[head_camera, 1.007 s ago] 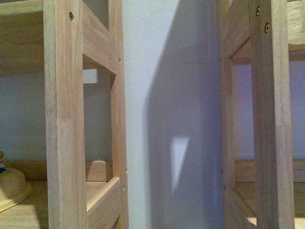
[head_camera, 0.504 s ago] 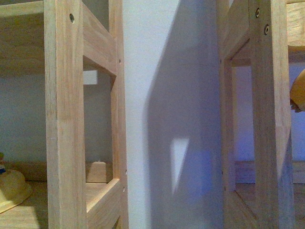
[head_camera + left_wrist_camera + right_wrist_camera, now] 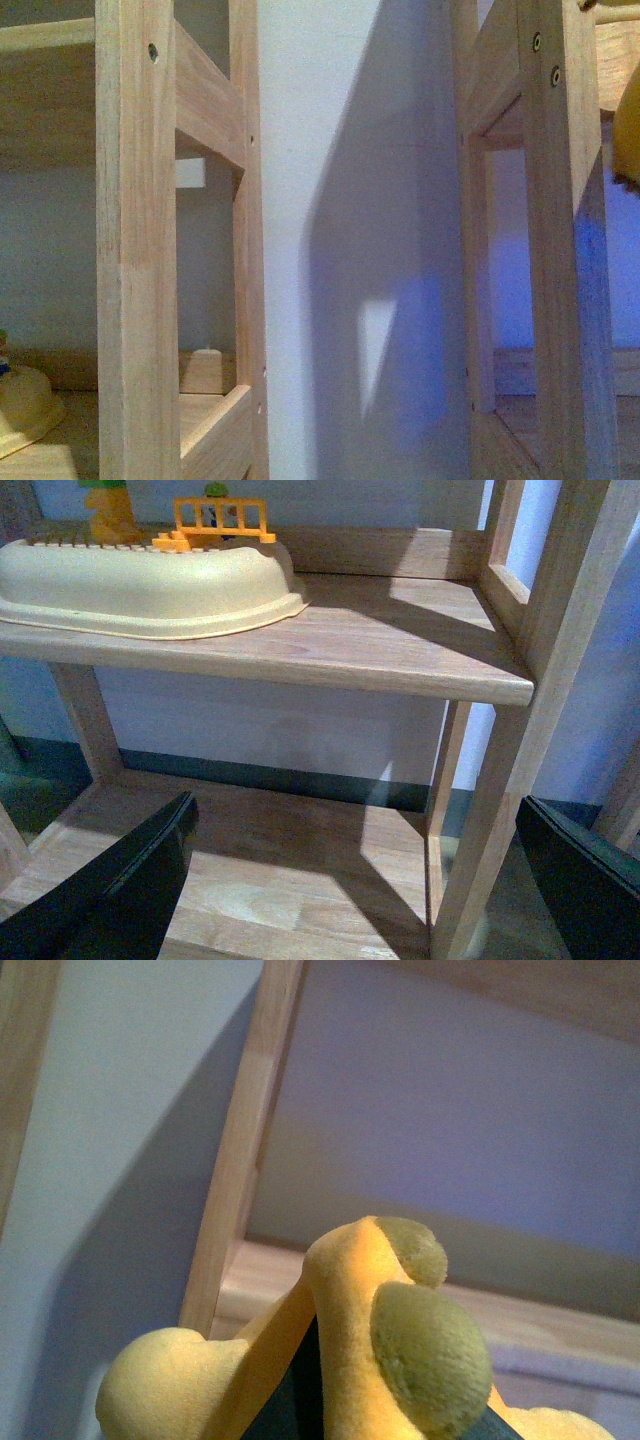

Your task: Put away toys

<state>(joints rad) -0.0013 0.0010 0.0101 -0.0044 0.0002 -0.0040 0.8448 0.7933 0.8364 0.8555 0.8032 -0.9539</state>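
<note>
One plush toy (image 3: 340,1290) was held in the right pincer (image 3: 295,1405), high beside the shelf unit (image 3: 560,250) | left pincer (image 3: 365,880) was spread wide, empty | one cream basin (image 3: 140,580) was seen on a shelf board (image 3: 400,640), two toy pieces (image 3: 215,520) at its far edge.

Wooden shelving (image 3: 135,250) against white wall (image 3: 300,200)

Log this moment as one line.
left end effector open, empty | right end effector shut on plush toy | toy not yet shelved

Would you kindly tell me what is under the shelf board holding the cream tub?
Under the shelf board beneath the cream tub lies a lower wooden shelf, sunlit in patches, wall behind. The left gripper, jaws open, hides part of its near left side.
</note>
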